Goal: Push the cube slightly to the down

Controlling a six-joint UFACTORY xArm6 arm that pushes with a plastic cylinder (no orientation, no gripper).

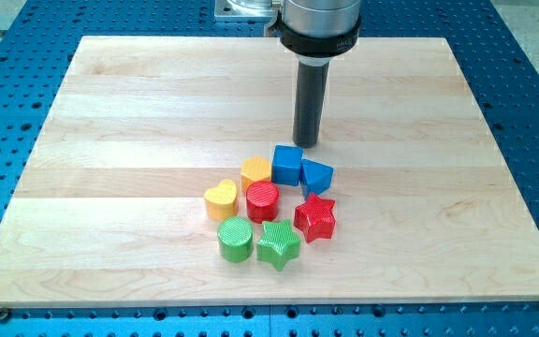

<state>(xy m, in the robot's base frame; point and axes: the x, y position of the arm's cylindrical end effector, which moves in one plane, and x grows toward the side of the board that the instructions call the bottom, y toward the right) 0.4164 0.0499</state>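
Observation:
The blue cube (pixel 287 164) sits at the top of a cluster of blocks near the middle of the wooden board (pixel 110 140). My tip (pixel 306 143) stands just above the cube's upper right corner, very close to it or touching it. A second blue block (pixel 315 175), wedge-like, lies against the cube's right side. An orange-yellow block (pixel 256 170) lies against its left side.
Below the cube lie a red cylinder (pixel 262 200), a yellow heart (pixel 220 199), a red star (pixel 314 217), a green cylinder (pixel 235 240) and a green star (pixel 278 244). The board lies on a blue perforated table (pixel 7 112).

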